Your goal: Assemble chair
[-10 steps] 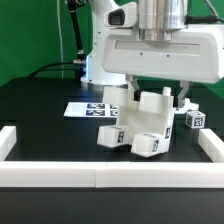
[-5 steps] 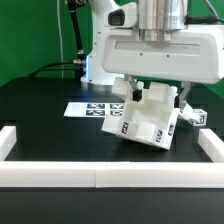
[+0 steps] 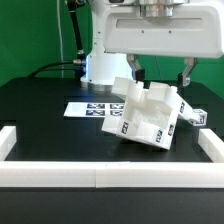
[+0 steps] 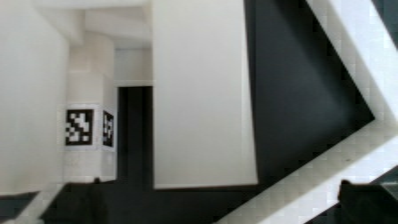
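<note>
chair point(image 3: 150, 118): one joined cluster of white blocks, sitting tilted on the table point(image 3: 45, 135), not standing on its legs. It lies just beside the marker board point(image 3: 88, 108), on the exterior view's right of it. The cluster's near corner overlaps the board's edge in that view; can't tell if they actually touch.

Progress, my read: mid-assembly. The slab and several posts/legs look mated into a single unit. At least one part is not on yet: a loose block point(image 3: 197, 116) with a tag, past the chair from the marker board, just beside the cluster. Left to do: fit that block and set the thing upright. Can't see from here whether every joint is seated.

gripper point(image 3: 160, 74): spread wide, pinching nothing. It hangs above the chair, so up and to the exterior view's right of the marker board. Both fingers point(image 3: 186, 72) are over the cluster's top edges; contact looks like none, but the gap is tight on the board side. The wrist view shows white block faces and two tags close up, plus the dark table and the border rail, nothing between the jaws.

Counts:
- chair cluster: 1
- loose block: 1
- tags on the cluster: at least 3 visible
- marker board: 1, several tags, too small to count
- border rail point(image 3: 100, 178): 1, well apart from the marker board on the camera side, with returns at both ends
- gripper: 1, fingers: 2
</note>
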